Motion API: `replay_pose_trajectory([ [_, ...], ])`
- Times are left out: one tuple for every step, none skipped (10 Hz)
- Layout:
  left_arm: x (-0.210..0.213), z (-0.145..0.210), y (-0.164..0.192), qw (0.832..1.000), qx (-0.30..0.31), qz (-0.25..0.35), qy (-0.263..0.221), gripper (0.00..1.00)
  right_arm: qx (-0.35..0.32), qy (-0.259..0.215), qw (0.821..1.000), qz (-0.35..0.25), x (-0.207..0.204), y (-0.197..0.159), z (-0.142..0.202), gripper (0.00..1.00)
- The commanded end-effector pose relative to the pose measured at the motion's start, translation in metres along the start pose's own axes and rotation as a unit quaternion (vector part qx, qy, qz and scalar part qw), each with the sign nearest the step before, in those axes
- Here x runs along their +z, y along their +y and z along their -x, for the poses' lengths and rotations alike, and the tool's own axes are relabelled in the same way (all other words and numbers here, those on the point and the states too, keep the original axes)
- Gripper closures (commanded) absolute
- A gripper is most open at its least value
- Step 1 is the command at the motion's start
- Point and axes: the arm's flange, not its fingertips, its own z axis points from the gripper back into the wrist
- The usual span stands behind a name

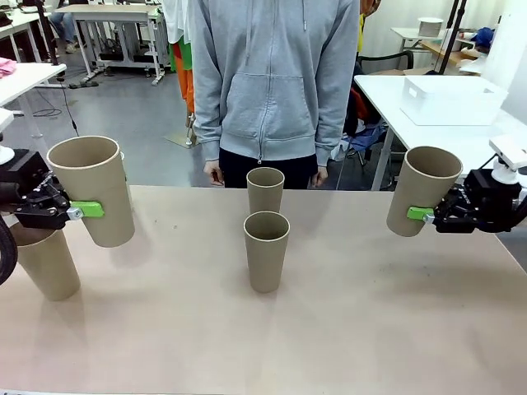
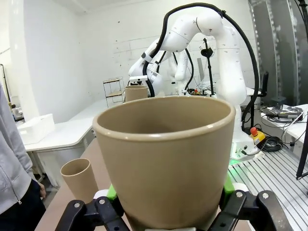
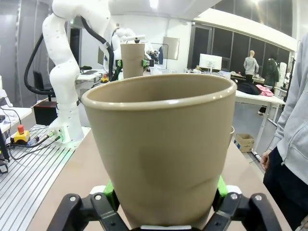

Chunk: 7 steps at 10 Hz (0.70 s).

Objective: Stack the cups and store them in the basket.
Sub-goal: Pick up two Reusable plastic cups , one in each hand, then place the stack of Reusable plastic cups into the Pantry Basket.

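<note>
Both arms hold a brown paper cup off the table. My left gripper (image 1: 89, 210) is shut on a cup (image 1: 92, 189) at the left, and that cup (image 2: 168, 159) looms close in the left wrist view between the green pads (image 2: 111, 191). At the right, my right gripper (image 1: 422, 215) is shut on another cup (image 1: 424, 191), seen close up (image 3: 161, 144) in the right wrist view. Two more cups stand upright mid-table, one far (image 1: 265, 189) and one near (image 1: 266, 251). Another cup (image 1: 45, 259) stands under the left arm. The white basket (image 1: 449, 100) sits on a white side table at the far right.
A person in a grey hoodie (image 1: 276, 74) stands at the far edge, hands (image 1: 214, 173) hanging just beyond the table. The tan tabletop (image 1: 370, 313) is bare in front and to the right of the middle cups.
</note>
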Motion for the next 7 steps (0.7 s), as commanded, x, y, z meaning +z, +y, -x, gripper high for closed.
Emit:
replay_pose_trajectory([
  [-0.0002,-0.0031,-0.0006,1.0,0.01,-0.001,0.003,0.14,0.003,-0.001,1.0,-0.001,-0.0006,0.0,-0.0028,0.16],
  [-0.0002,-0.0031,-0.0006,1.0,0.01,-0.001,0.003,0.14,0.003,-0.001,1.0,-0.001,-0.0006,0.0,-0.0028,0.16],
  [-0.0002,-0.0031,-0.0006,1.0,0.01,-0.001,0.003,0.14,0.003,-0.001,1.0,-0.001,-0.0006,0.0,-0.0028,0.16],
  [-0.0002,-0.0031,-0.0006,1.0,0.01,-0.001,0.003,0.14,0.003,-0.001,1.0,-0.001,-0.0006,0.0,-0.0028,0.16],
  [-0.0002,-0.0031,-0.0006,1.0,0.01,-0.001,0.003,0.14,0.003,-0.001,1.0,-0.001,-0.0006,0.0,-0.0028,0.16],
  [-0.0002,-0.0031,-0.0006,1.0,0.01,-0.001,0.003,0.14,0.003,-0.001,1.0,-0.001,-0.0006,0.0,-0.0028,0.16],
  [-0.0002,-0.0031,-0.0006,1.0,0.01,-0.001,0.003,0.14,0.003,-0.001,1.0,-0.001,-0.0006,0.0,-0.0028,0.16],
])
